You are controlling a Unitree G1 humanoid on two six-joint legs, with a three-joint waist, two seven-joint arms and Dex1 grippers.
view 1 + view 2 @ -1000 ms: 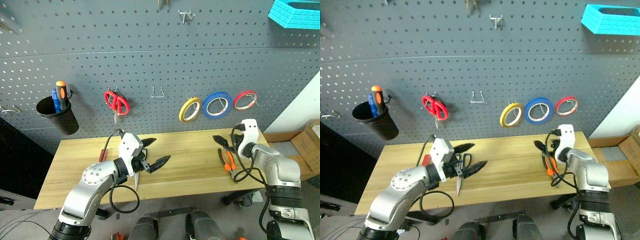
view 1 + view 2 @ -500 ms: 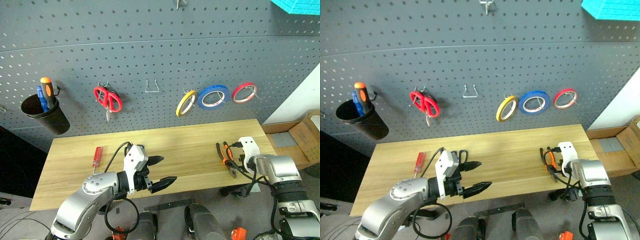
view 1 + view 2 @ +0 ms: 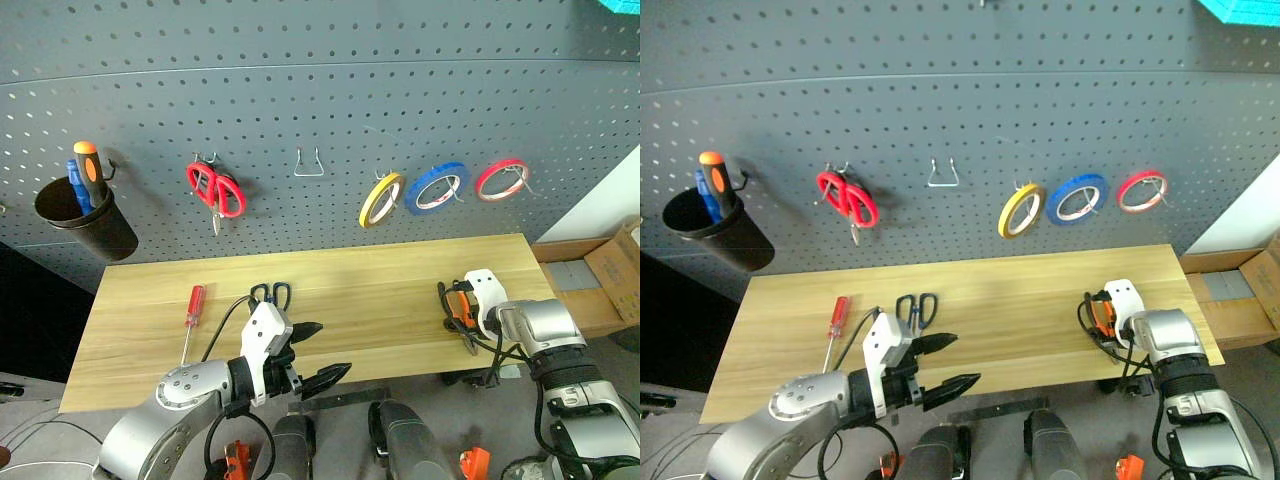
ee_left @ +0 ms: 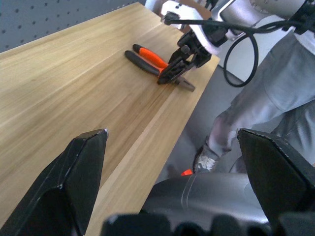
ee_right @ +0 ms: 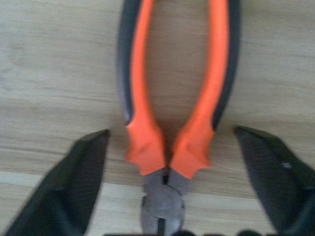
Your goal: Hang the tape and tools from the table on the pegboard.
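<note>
Straddling the pliers, the right gripper is standing with its two fingers spread, one on each side of the orange-and-black handles near the pivot; neither finger is touching the handles and nothing is gripped. The pliers are lying flat near the right end of the table, close to its near edge. The left gripper is hovering over the near edge at the left-centre, its fingers wide apart and holding nothing. The dark-handled scissors are lying on the table just beyond that gripper, and the red-handled screwdriver is lying farther left. On the pegboard, the yellow tape is hanging on a hook right of centre, with the blue tape and the red tape hanging to its right. Red-handled scissors are hanging left of centre, and a black cup is hanging at the far left.
</note>
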